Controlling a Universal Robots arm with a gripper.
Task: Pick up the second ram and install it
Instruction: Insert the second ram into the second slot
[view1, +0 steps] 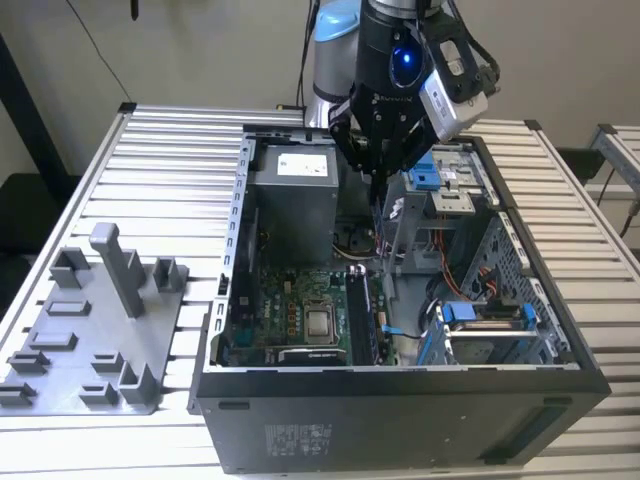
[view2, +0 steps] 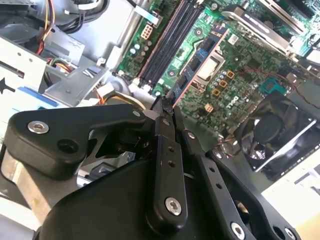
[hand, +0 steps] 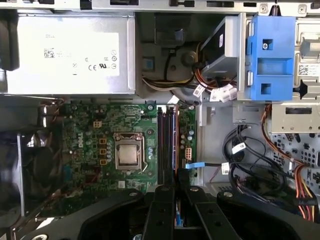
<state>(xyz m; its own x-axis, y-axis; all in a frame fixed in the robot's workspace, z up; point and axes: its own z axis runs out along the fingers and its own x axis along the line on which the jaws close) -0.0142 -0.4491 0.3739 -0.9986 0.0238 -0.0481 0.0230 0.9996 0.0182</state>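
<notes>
My gripper (view1: 375, 180) hangs over the middle of the open computer case (view1: 400, 385), fingers shut on the second ram (view1: 379, 220). The ram is a thin dark strip seen edge-on, reaching down from the fingertips. In the first wrist view the ram (hand: 176, 150) lines up over the black memory slots (hand: 164, 145) beside the processor socket (hand: 128, 152). In the second wrist view the ram (view2: 197, 62) runs from my gripper (view2: 167, 102) toward the motherboard, apart from the slots (view2: 170, 40). It hangs above the board, not touching it.
A grey tray (view1: 95, 330) with upright posts lies on the slatted table at the exterior view's left. Inside the case are the power supply (hand: 70, 55), a blue drive bracket (hand: 270, 55), loose cables (hand: 240, 160) and a fan (view2: 272, 130).
</notes>
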